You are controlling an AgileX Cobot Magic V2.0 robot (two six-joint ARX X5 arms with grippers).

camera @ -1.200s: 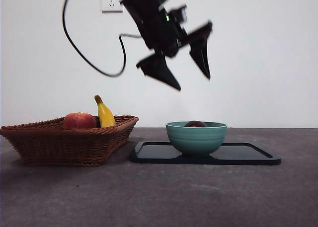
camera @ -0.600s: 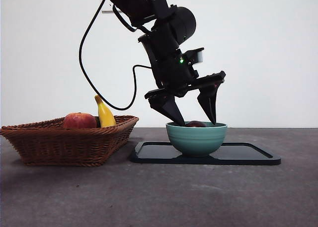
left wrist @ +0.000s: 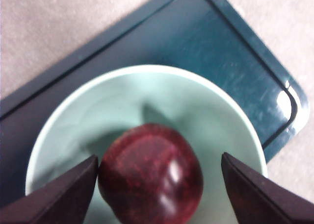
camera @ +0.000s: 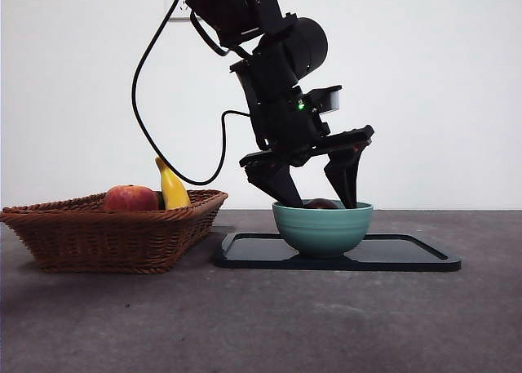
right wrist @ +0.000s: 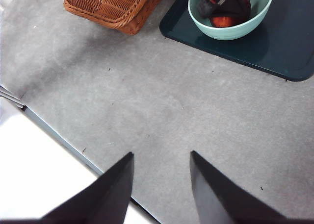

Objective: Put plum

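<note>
While the left gripper reaches down into the green bowl, its jaws stand spread to either side of the plum, not closed on it. From the left wrist camera, one jaw tip sits just beside the fruit, perhaps touching it, though the blur makes that hard to judge; the other jaw is well apart. The plum lies in the bottom of the bowl, and the bowl stands on the dark tray. Seen from the front, a wicker basket sits at about 9 o'clock from the bowl, near the tray's edge, holding a red-orange fruit and a banana. The right gripper hangs released above the bare grey table, with the bowl toward 1 o'clock in its own view.
</note>
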